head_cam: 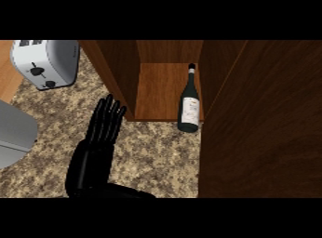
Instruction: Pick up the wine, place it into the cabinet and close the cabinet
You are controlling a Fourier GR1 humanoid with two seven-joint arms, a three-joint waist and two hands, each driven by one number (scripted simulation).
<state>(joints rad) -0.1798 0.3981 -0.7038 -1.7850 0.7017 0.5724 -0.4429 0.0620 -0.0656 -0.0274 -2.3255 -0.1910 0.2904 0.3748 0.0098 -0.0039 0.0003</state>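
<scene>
At nine o'clock a grey appliance (6,132) juts in from the left edge, and at ten o'clock a white toaster (45,62) stands on the speckled table (157,158). Neither has any part in the task.

Moving right, the left hand (103,125) rises from six o'clock toward the middle of the view, its fingers straight and lying side by side, pointing toward twelve. It holds nothing. Its fingertips come near the front edge of the cabinet's left wall, though whether they touch it cannot be told.

Right of the hand, at twelve o'clock, the cabinet (164,88) stands open, its wooden floor showing between two side walls. The wine (189,100) lies on its side along the right wall, neck pointing inward toward twelve, base toward six. Most of the bottle rests on the cabinet floor, but the base looks to overhang the front lip onto the table.

From three to five o'clock a broad dark wooden panel (270,121) fills the right side; it is probably the cabinet's door, swung open. The right hand shows nowhere.

Judged from this, picking up and placing are nearly done, with the bottle perhaps needing to sit deeper. Closing the cabinet is not yet done.
</scene>
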